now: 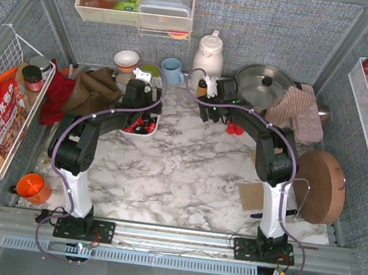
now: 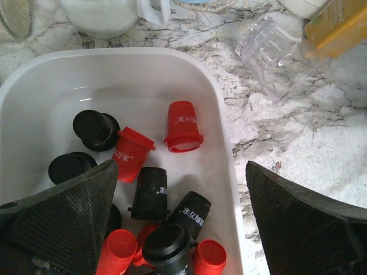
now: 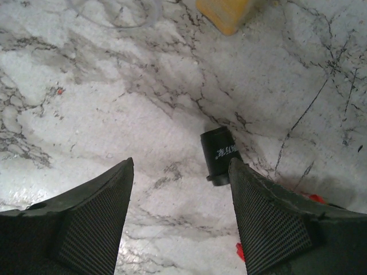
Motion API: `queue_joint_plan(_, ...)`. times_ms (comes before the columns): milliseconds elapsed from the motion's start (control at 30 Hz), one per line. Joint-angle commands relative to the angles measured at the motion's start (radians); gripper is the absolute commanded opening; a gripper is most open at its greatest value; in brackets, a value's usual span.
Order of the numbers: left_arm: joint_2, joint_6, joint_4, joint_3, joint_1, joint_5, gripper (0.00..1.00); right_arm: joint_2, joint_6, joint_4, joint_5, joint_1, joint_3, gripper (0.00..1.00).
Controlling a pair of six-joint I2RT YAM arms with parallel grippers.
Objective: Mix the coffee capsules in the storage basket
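Several capsules [image 2: 150, 192], red and black together, lie in the basket [image 2: 221, 114], which sits far and left of centre on the table [image 1: 186, 172]. Most are heaped at its near end, tipped on their sides with their axes pointing every way. One red capsule [image 2: 183, 127] lies apart from the heap, its rim toward the gripper and its narrow end away. The left gripper [image 2: 180, 172] hangs over the heap, fingers wide apart and holding nothing. One finger is above the capsules, the other outside the basket's right wall.

One black capsule [image 3: 219, 154] lies outside the basket, on its side on the bare table beneath the right gripper [image 3: 180, 169]. Its long axis runs almost straight away from that gripper, rim end nearer, narrow end farther. It lies just beside one fingertip. These fingers too are spread, with nothing between them. Stray red capsules [image 1: 234, 127] lie on the table just right of that gripper. A clear glass [image 2: 275, 54] lies tipped over beyond the basket's far right corner.
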Motion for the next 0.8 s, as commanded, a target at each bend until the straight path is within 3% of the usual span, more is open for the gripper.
queue_joint_plan(0, -0.041, 0.012, -0.015, -0.010, 0.002, 0.026, 0.99, 0.056, 0.007, -0.087, -0.027, -0.027, 0.098, 0.71)
queue_joint_plan(167, -0.147, -0.025, 0.022, -0.086, 0.001, 0.072, 0.99, 0.136, 0.047, -0.213, 0.001, -0.038, 0.231, 0.71)
queue_joint_plan(367, -0.246, -0.074, 0.004, -0.156, 0.000, 0.144, 0.99, 0.199, 0.085, -0.264, -0.003, -0.042, 0.278, 0.70)
queue_joint_plan(767, -0.315, -0.092, -0.150, -0.183, -0.011, 0.039, 0.99, 0.128, 0.103, -0.188, 0.009, -0.039, 0.130, 0.54)
